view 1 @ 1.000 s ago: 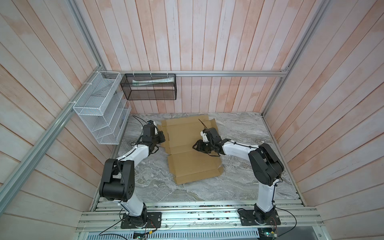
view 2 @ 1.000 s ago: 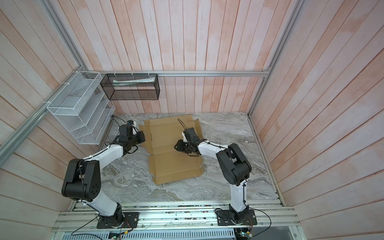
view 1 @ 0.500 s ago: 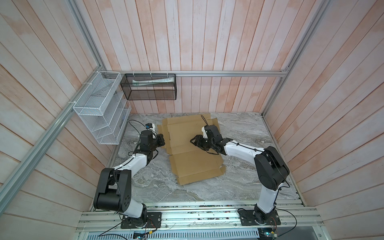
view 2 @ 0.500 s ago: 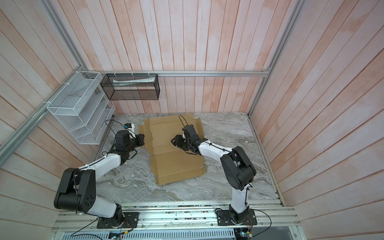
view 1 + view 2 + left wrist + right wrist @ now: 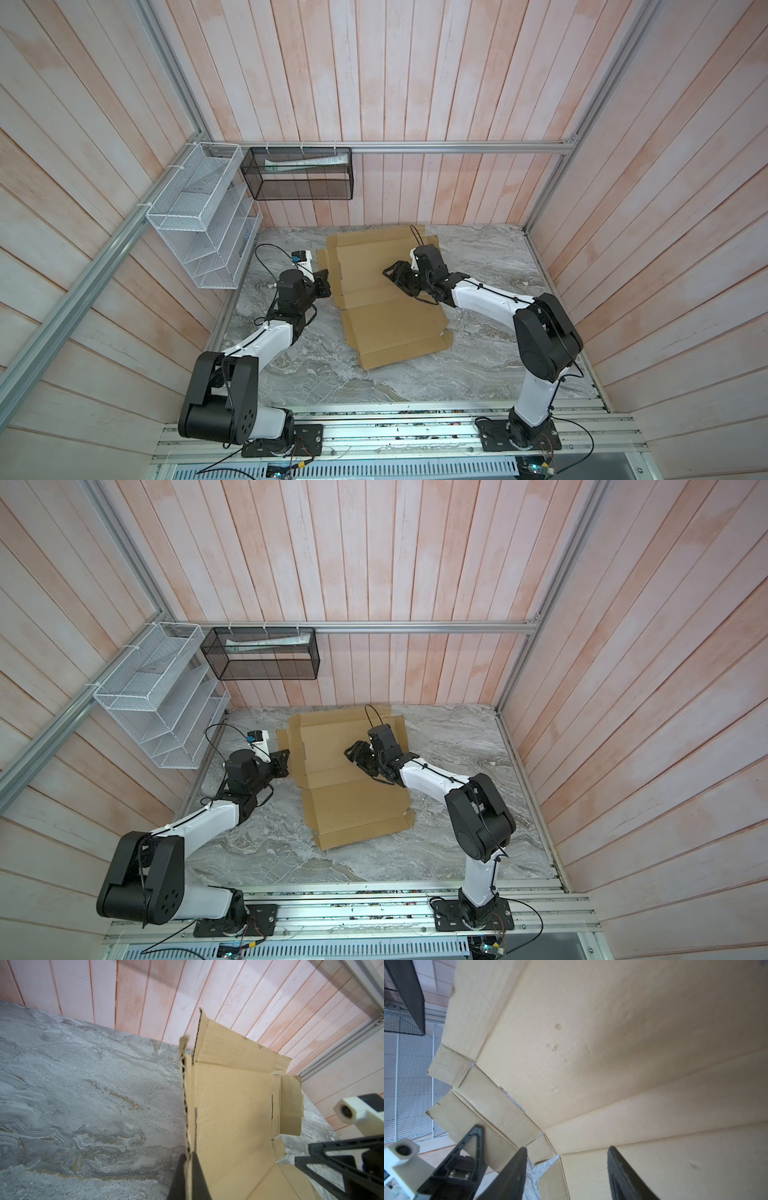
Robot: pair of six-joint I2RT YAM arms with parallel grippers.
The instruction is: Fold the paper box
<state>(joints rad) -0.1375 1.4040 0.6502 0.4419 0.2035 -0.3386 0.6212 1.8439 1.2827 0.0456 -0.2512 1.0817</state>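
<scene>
The paper box (image 5: 390, 328) (image 5: 357, 808) is a tan cardboard sheet lying mostly flat on the marble table, with creased flaps round it. At its left edge my left gripper (image 5: 324, 282) (image 5: 284, 760) is shut on a side flap. In the left wrist view that flap (image 5: 188, 1105) stands on edge between the two fingers of the left gripper (image 5: 188, 1156). My right gripper (image 5: 392, 272) (image 5: 353, 750) hovers over the middle panel. In the right wrist view the right gripper (image 5: 568, 1153) is open over the cardboard (image 5: 591, 1043), holding nothing.
A white wire rack (image 5: 203, 224) hangs on the left wall and a black mesh basket (image 5: 299, 174) on the back wall, both above the table's far left corner. Wooden walls enclose the marble table (image 5: 490, 266) on three sides. A metal rail (image 5: 395, 432) runs along the front.
My right gripper has opened wider and risen over the box's middle. The left arm has shifted and lowered its elbow, still shut on the side flap.
</scene>
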